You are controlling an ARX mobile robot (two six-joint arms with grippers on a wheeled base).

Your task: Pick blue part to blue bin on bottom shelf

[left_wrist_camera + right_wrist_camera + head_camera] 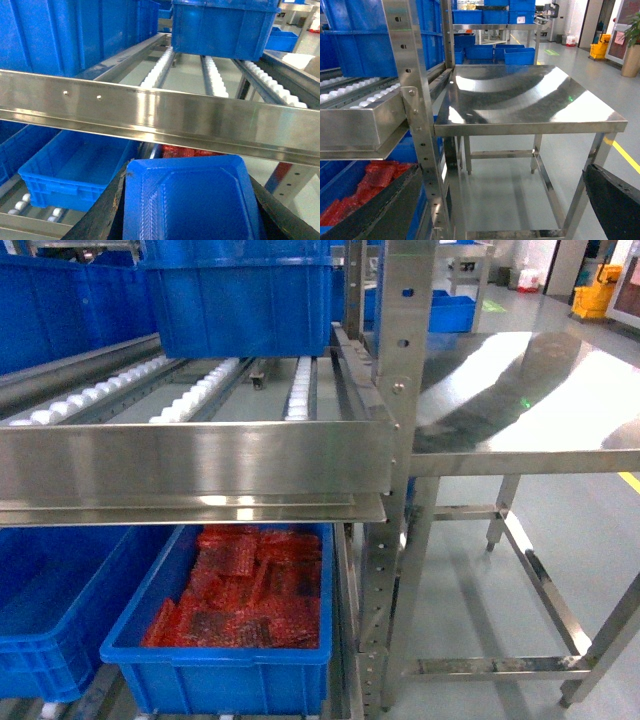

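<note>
My left gripper (187, 210) grips the blue part (187, 200), fingers closed on its sides; the empty blue bin (75, 167) lies lower left on the bottom shelf (35, 225); right gripper (485, 210) open, idle.

Neither of our arms shows in the head view. In the left wrist view, our left gripper (190, 210) sits at the bottom of the frame, its two dark fingers (100, 220) spread to either side of a blue part (190, 200) that fills the gap between them, the fingers pressed against its flanks. In the right wrist view, our right gripper (490, 210) has its jaws wide apart: one dark finger (375, 210) slants up from the lower left, the other sits at the lower right corner, with nothing between them.
</note>
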